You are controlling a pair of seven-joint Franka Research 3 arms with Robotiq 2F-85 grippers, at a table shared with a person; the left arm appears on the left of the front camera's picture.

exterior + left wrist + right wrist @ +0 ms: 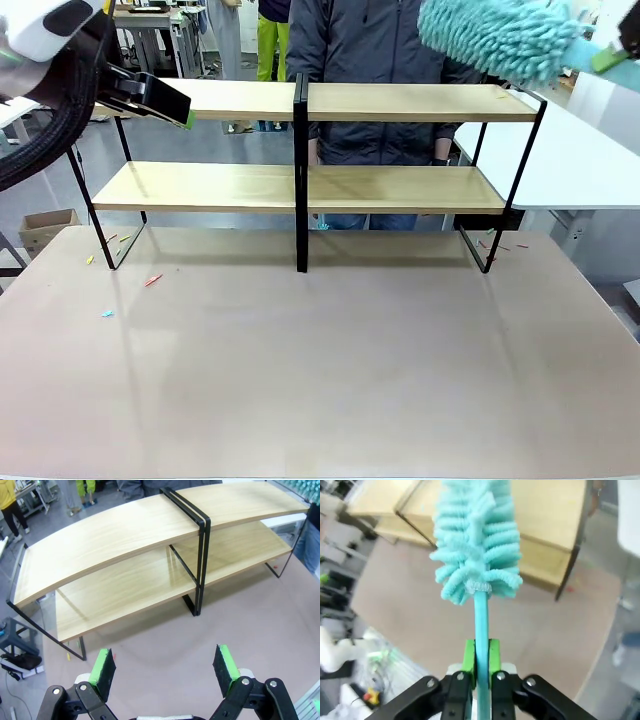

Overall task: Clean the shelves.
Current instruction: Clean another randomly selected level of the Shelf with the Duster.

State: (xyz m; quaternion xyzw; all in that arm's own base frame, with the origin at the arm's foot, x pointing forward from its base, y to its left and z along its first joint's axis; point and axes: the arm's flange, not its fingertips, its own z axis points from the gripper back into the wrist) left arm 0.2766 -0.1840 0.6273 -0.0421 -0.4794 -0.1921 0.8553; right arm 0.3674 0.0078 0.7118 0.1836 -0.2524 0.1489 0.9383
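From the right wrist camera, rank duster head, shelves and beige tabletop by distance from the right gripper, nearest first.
1. Duster head, straight above the right gripper, on the handle it clamps.
2. Shelves, beyond the head, upper right.
3. Beige tabletop: below; too close to call against the shelves.

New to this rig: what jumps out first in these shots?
The fluffy turquoise duster, high at the right above the top board, its thin handle pinched in the shut right hand. Next, the long two-tier wooden shelves on a black frame across the far side of the table, with a person standing behind. The left hand hangs open at the shelves' left end.
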